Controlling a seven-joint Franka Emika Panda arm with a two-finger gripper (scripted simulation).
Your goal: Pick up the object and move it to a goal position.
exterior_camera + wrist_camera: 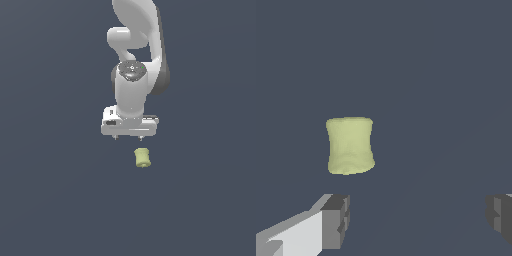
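The object (pixel 142 157) is a small pale yellow-green spool-shaped cylinder with slightly flared ends, lying on the dark grey surface. It also shows in the wrist view (pixel 350 145). My white gripper (pixel 128 137) hangs just above and slightly to the exterior view's left of it, not touching it. In the wrist view the gripper (pixel 418 220) is open and empty. One finger (pixel 336 220) and the other finger (pixel 500 216) stand wide apart. The object lies beyond the fingers, nearer one of them, not between them.
A plain dark grey surface (pixel 60 200) fills both views. The white arm (pixel 135 45) rises behind the gripper toward the top of the exterior view.
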